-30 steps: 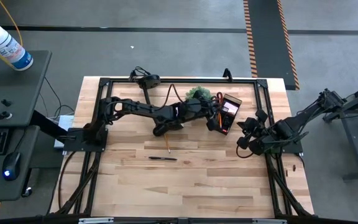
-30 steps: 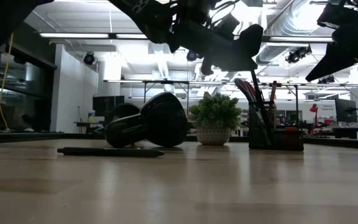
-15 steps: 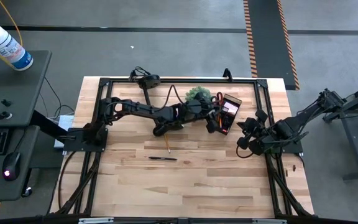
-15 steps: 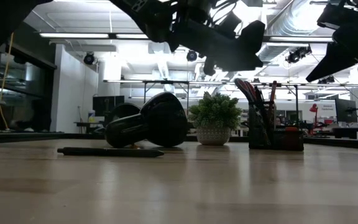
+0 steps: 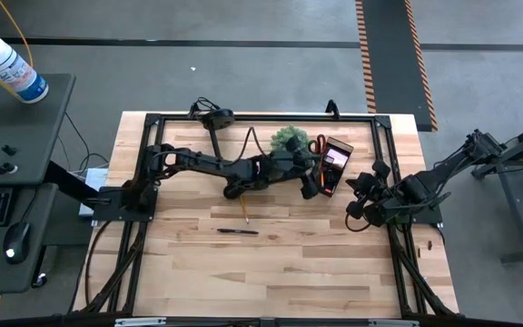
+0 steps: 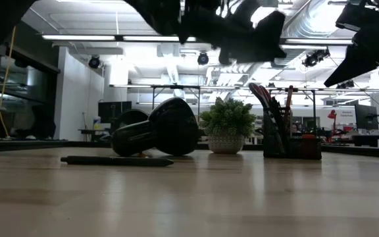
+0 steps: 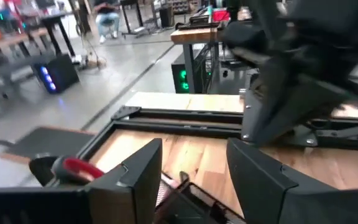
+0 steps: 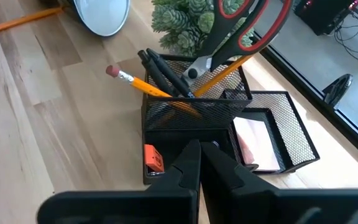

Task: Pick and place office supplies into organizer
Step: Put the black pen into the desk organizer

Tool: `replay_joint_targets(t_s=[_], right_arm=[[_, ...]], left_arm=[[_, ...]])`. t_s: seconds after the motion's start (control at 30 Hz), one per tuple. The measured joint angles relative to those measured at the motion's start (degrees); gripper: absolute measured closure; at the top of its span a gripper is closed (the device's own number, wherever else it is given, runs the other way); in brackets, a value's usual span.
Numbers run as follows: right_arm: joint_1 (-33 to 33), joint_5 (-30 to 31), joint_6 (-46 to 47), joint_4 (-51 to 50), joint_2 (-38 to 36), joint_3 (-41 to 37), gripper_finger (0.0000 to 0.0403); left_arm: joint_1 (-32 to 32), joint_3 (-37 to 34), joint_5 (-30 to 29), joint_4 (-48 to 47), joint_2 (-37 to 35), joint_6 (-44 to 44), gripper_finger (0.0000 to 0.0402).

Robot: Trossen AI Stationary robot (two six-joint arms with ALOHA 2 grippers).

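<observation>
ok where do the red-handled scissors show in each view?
High view: red-handled scissors at the organizer's back edge, right of the plant.
Low view: handles sticking up from the organizer.
Left wrist view: red handle, lower left.
Right wrist view: handles, top centre.
Shared landmark: the organizer.

My overhead camera looks straight down on the whole table. My low one sits at tabletop level, facing the organizer across the wood. My right wrist camera looks down on that same organizer from close by.
</observation>
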Motion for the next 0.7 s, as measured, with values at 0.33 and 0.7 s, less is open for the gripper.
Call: replay_joint_targets(t_s=[0.33, 0.7], right_arm=[[6.3, 4.2, -3.1, 9.5, 2.3, 0.0, 0.0403], [8.2, 3.6, -10.9, 30.1, 17.5, 0.0, 0.0403]], left_arm=[[-12.4, 0.0, -13.4, -8.8, -0.9, 6.8, 0.0282], [-22.6, 0.0, -26.1, -19.0, -0.9, -1.3, 0.0325]])
